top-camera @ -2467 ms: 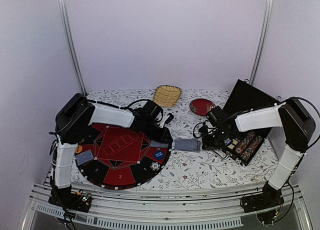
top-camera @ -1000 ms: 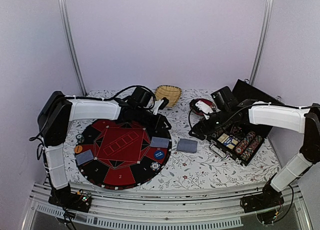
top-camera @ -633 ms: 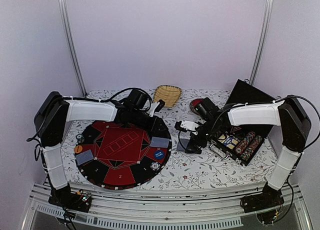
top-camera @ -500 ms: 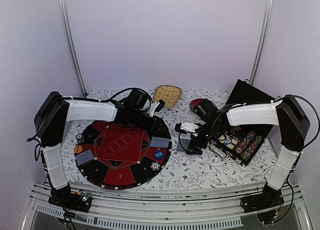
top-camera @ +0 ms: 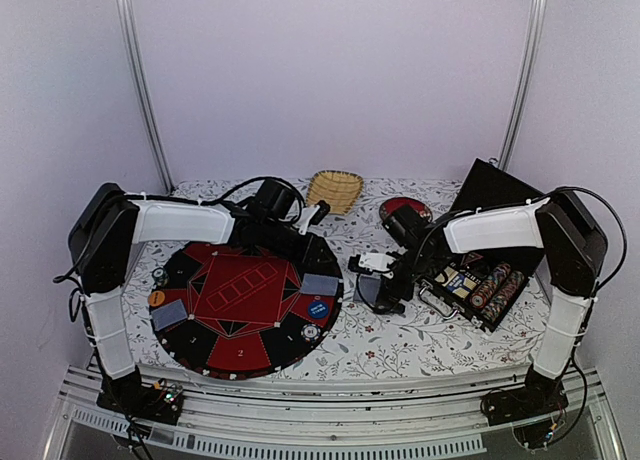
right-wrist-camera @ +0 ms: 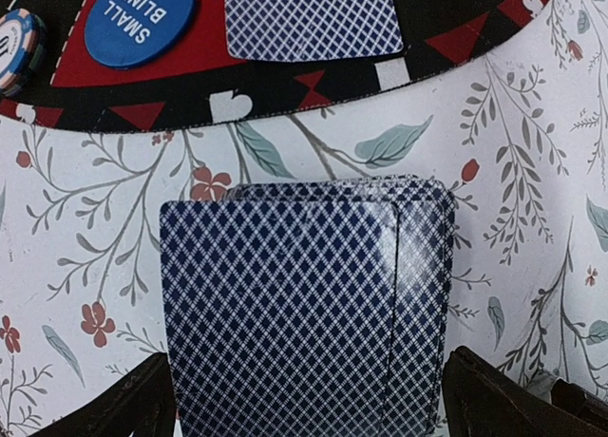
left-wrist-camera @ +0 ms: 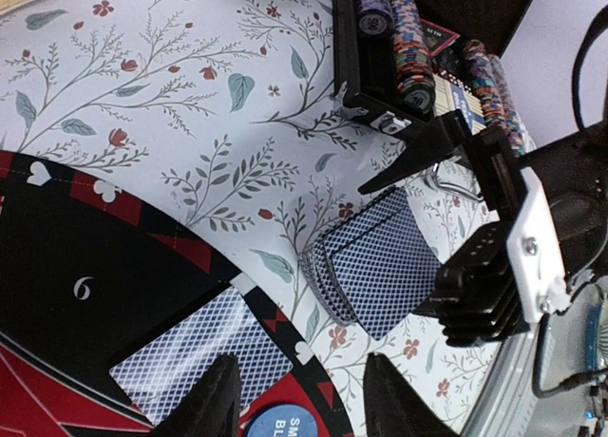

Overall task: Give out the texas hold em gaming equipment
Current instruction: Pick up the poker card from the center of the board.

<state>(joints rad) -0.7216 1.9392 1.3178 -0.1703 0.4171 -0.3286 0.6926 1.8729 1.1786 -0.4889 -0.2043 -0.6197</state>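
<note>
On the left half of the desk lies a round felt mat [top-camera: 240, 280] with two cards already face down on it, one near its left rim [top-camera: 167, 315] and one at its right rim [top-camera: 318, 284], beside a blue button [top-camera: 318, 308]. The left jaws hang released and empty over the mat's far rim, well apart from the next job. Just right of the mat, on the flowered cloth near the middle of the desk, sits the deck [right-wrist-camera: 304, 304], slightly fanned so that its stepped edges show. The right jaws hover low over it, spread wide and straddling it without clenching. The cards look light, thin, bendy and slick, so the top ones would likely slide off. A pinch across the deck's two opposite edges seems the safer hold. Room is tight: the mat's rim is just beside the deck on one side and the open chip case [top-camera: 480, 292] near on the other, with freer cloth toward the near edge.
</note>
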